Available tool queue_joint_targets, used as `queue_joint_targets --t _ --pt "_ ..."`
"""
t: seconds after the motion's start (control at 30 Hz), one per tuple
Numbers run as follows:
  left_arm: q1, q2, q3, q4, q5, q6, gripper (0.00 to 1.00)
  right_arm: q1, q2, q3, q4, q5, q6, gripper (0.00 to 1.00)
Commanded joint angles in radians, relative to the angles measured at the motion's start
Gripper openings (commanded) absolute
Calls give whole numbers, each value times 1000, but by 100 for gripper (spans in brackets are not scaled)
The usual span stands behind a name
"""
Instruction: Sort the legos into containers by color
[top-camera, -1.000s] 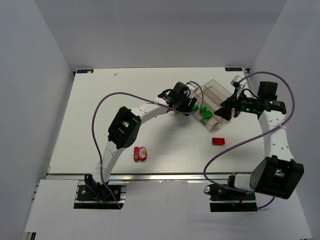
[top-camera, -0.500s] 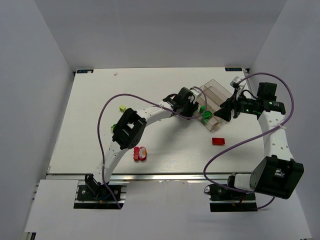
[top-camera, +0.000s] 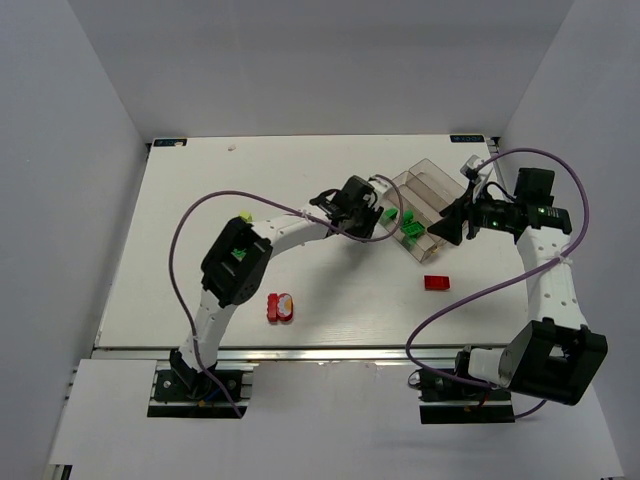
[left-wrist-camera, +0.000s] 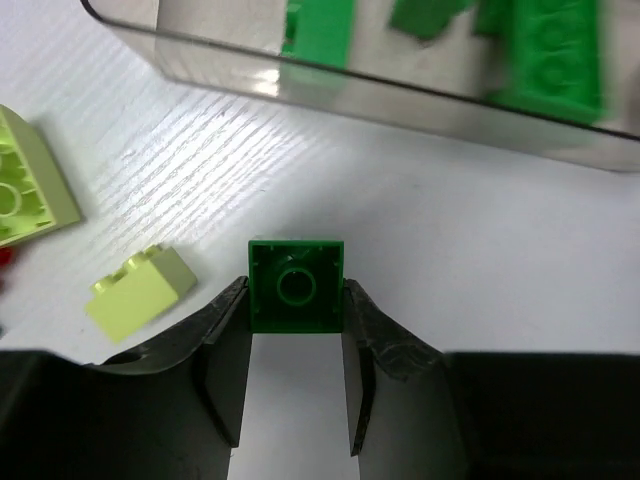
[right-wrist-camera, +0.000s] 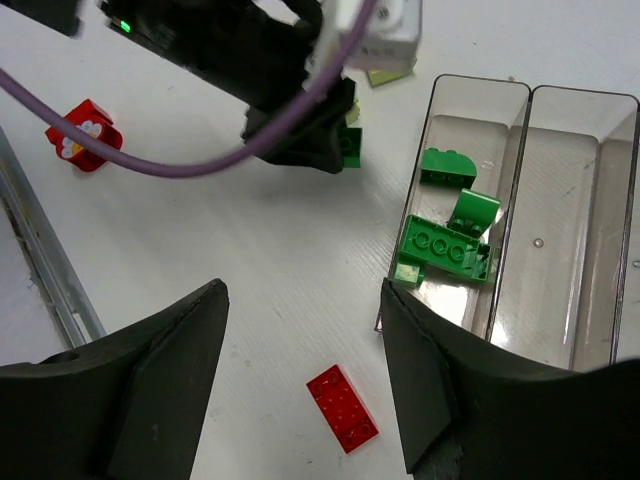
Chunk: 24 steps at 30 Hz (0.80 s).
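My left gripper (left-wrist-camera: 295, 292) is shut on a dark green lego (left-wrist-camera: 295, 284), both fingers pressed against its sides, low over the table just short of the clear containers tray (left-wrist-camera: 400, 95). In the top view that gripper (top-camera: 378, 211) sits at the tray's (top-camera: 438, 178) left side. Several green legos (right-wrist-camera: 447, 243) lie in the tray's leftmost compartment. My right gripper (right-wrist-camera: 302, 295) hangs open over the table with a red lego (right-wrist-camera: 342, 408) below it and nothing between its fingers.
Two pale yellow-green legos (left-wrist-camera: 140, 290) (left-wrist-camera: 25, 195) lie left of the held brick. A red piece with a white face (top-camera: 280, 307) lies near the front left, and a pale lego (top-camera: 244, 216) by the left arm. The left arm's purple cable (right-wrist-camera: 150, 160) crosses the right wrist view.
The left gripper's jaws have closed onto the dark green lego, and its wrist has shifted slightly toward the front. The right arm has barely moved.
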Motion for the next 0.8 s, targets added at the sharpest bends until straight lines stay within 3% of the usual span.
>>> queue_joint_targets --t 0.0,0.13,0.47,0.63,0.77 --pt "-2 -213 -34 79 96 -17 5 1 -33 -19 21 -8 2 67" --pt "-3 -193 48 87 157 -50 7 1 -40 -32 52 -5 42 66" --pt "-2 86 369 105 154 -145 21 1 -72 -46 75 29 73 67" --pt "-2 149 426 110 128 -156 31 0 -92 -66 83 33 79 68" --pt "-1 154 426 82 113 -143 33 0 -97 -78 89 35 85 68"
